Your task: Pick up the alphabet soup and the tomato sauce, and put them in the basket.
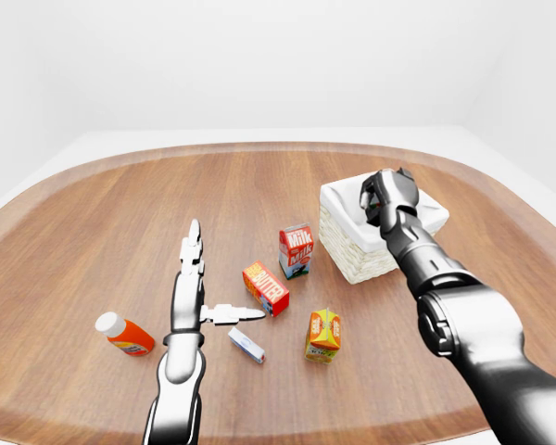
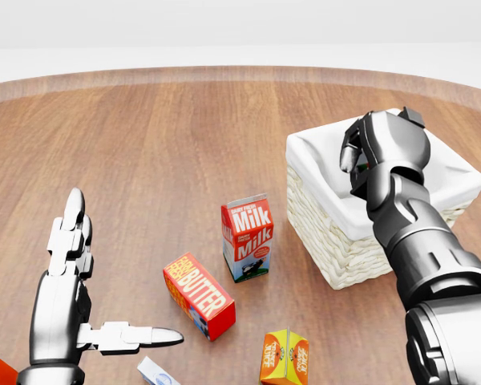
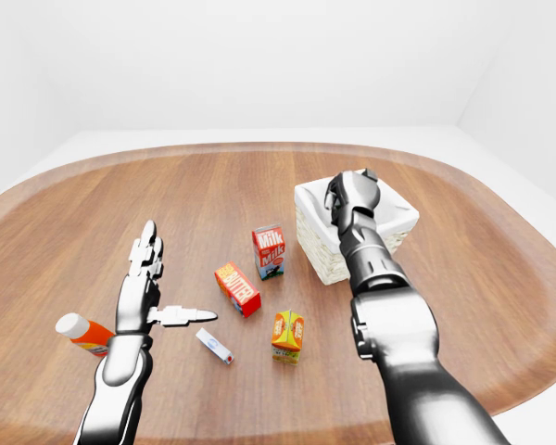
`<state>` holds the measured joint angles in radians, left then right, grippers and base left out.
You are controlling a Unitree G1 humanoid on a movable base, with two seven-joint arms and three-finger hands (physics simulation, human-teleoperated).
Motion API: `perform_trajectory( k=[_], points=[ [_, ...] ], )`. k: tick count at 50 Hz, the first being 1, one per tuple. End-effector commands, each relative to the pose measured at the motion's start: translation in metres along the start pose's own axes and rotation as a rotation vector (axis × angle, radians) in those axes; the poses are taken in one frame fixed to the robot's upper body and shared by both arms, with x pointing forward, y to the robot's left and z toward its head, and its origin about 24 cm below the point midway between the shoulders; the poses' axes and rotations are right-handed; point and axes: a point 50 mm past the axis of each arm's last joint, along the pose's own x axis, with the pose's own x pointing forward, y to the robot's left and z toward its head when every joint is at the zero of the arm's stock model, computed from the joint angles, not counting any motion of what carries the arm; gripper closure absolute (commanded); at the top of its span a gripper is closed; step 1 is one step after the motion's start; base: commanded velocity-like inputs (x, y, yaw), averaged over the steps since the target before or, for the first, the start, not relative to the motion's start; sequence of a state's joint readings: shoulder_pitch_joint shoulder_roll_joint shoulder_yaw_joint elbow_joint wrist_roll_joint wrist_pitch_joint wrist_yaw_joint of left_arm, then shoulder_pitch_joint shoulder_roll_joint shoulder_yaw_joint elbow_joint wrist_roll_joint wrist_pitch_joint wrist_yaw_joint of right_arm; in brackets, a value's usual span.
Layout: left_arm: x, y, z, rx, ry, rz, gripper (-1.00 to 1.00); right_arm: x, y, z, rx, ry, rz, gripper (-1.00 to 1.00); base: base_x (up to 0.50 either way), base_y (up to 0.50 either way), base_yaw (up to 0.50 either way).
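Observation:
My right hand [image 2: 361,163] hangs over the white-lined wicker basket [image 2: 341,253] at the right of the head view, dipped into its opening. Its fingers are curled shut round a small can, of which only a sliver of red and green label [image 2: 359,166] shows between thumb and fingers. Which of the two cans it is I cannot tell. No other can shows on the table. My left hand [image 2: 120,273] is at the lower left, open, fingers straight and thumb pointing right, holding nothing.
On the wooden table to the left of the basket stand a milk carton [image 2: 247,238], a butter box [image 2: 199,295], an orange juice carton [image 2: 284,358] and a small white-and-blue box [image 2: 156,373]. An orange bottle with a white cap [image 1: 125,334] lies to the left of my left arm.

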<state>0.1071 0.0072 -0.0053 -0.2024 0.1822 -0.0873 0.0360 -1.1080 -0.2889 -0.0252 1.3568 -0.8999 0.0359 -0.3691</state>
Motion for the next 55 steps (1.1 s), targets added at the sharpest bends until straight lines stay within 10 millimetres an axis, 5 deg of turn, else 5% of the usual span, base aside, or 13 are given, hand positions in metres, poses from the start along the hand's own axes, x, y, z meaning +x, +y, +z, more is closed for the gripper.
perform_trajectory(
  k=[1,12,13,14,15,16,18,19,41,55],
  points=[
    [0.0,0.0,0.0,-0.001,-0.001,-0.003,-1.0,0.001,-0.003,0.001,0.009,0.004,-0.026,1.0,0.0,0.0,0.0],
    [0.0,0.0,0.0,-0.001,-0.001,-0.003,-1.0,0.002,-0.005,0.001,0.011,0.009,-0.027,1.0,0.0,0.0,0.0],
    [0.0,0.0,0.0,-0.001,-0.001,-0.002,-1.0,0.002,-0.006,0.001,0.011,0.01,-0.028,0.55,0.0,0.0,0.0],
    [0.0,0.0,0.0,-0.001,-0.001,-0.002,-1.0,0.002,-0.006,0.001,0.011,0.01,-0.028,0.55,0.0,0.0,0.0],
    [0.0,0.0,0.0,-0.001,-0.001,-0.002,-1.0,0.002,-0.006,0.001,0.011,0.01,-0.029,0.0,0.0,0.0,0.0],
    [0.0,0.0,0.0,-0.001,-0.001,-0.002,-1.0,0.002,-0.006,0.001,0.01,0.01,-0.03,-0.07,0.0,0.0,0.0],
    [0.0,0.0,0.0,-0.002,-0.001,-0.003,-1.0,0.002,-0.006,0.001,0.01,0.012,-0.03,-0.81,0.0,0.0,0.0],
    [0.0,0.0,0.0,-0.001,-0.001,-0.002,-1.0,0.002,-0.006,0.001,0.01,0.012,-0.029,-1.0,0.0,0.0,0.0],
    [0.0,0.0,0.0,-0.001,-0.001,-0.003,-1.0,0.002,-0.005,0.0,0.011,0.014,-0.03,-1.0,0.0,0.0,0.0],
    [0.0,0.0,0.0,-0.001,-0.001,-0.003,-1.0,0.008,-0.021,0.01,0.038,-0.012,-0.063,-1.0,0.0,0.0,0.0]
  ],
)
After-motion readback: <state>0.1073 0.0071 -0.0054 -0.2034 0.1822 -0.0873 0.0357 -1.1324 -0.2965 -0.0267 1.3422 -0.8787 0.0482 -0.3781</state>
